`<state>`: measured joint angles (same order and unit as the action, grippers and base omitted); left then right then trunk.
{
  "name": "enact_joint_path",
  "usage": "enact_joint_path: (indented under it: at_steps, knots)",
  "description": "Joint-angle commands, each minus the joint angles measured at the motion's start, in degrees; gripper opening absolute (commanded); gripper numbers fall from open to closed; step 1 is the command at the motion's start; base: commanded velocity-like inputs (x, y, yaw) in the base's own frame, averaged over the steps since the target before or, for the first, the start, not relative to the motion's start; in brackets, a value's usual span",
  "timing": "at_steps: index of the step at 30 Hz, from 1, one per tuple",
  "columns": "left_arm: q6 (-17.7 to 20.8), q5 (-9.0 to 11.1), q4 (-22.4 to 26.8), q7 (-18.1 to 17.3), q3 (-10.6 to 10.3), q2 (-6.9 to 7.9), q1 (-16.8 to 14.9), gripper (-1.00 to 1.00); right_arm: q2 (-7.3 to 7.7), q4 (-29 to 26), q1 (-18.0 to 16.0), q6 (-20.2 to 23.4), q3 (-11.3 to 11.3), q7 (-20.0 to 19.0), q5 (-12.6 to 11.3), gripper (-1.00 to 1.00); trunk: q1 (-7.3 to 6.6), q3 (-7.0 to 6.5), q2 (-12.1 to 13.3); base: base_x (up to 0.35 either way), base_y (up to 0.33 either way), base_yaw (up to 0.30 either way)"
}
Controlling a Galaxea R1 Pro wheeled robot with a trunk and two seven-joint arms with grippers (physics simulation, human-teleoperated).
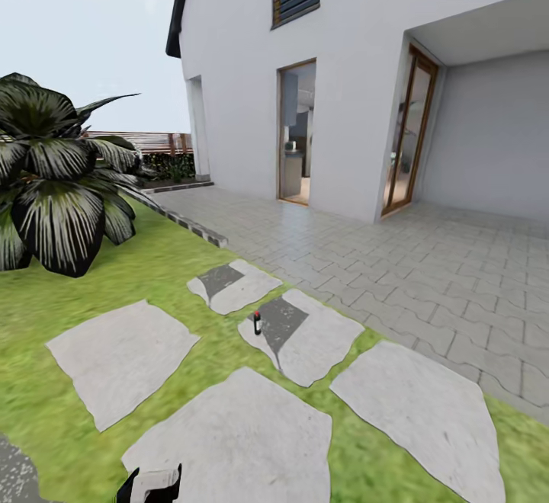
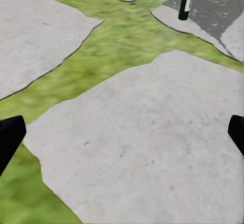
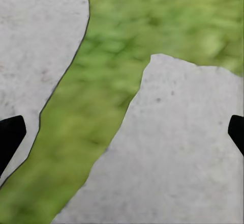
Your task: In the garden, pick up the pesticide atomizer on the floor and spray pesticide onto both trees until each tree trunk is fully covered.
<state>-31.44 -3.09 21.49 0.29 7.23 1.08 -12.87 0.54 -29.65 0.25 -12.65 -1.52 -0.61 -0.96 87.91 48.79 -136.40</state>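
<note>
The pesticide atomizer [image 1: 257, 322], a small dark bottle with a red tip, stands upright at the grass-side edge of a stepping stone in the garden. In the left wrist view the atomizer [image 2: 186, 1] is well ahead of my left gripper [image 2: 122, 137], whose black fingertips [image 2: 10, 135] are spread wide over a pale slab: open and empty. The left gripper [image 1: 150, 485] also peeks in at the head view's bottom edge. My right gripper [image 3: 122, 135] is open over a strip of grass between two slabs. Both trees and their trunks are out of view.
Several irregular pale stepping stones [image 1: 122, 354] lie in the lawn [image 1: 46, 411]. A large plant with broad striped leaves [image 1: 53, 175] stands at the left. Grey paving [image 1: 427, 274] and a white house [image 1: 351, 84] with an open doorway [image 1: 297, 133] lie beyond; a slat fence [image 1: 145, 141] runs behind.
</note>
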Motion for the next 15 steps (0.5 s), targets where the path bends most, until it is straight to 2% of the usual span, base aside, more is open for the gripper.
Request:
enact_joint_path:
  at_steps: [1, 9, 15]
  knots:
    - [-0.2, -0.3, 0.0, 0.0, 0.2, -0.03, 0.0, 1.00, -0.01, -0.1, 0.0, -0.1, -0.1, -0.1, -0.1, 1.00, 0.03, 0.05, 0.0, 0.325, -0.106, 0.005]
    - [-0.2, -0.3, 0.0, 0.0, 0.2, -0.03, 0.0, 1.00, -0.06, -0.1, 0.0, -0.1, -0.1, -0.1, -0.1, 1.00, 0.03, 0.05, 0.0, 0.323, -0.114, 0.147]
    - [-0.2, -0.3, 0.0, 0.0, 0.2, -0.03, 0.0, 1.00, 0.03, -0.1, 0.0, -0.1, -0.1, -0.1, -0.1, 1.00, 0.03, 0.05, 0.0, 0.312, -0.139, 0.033]
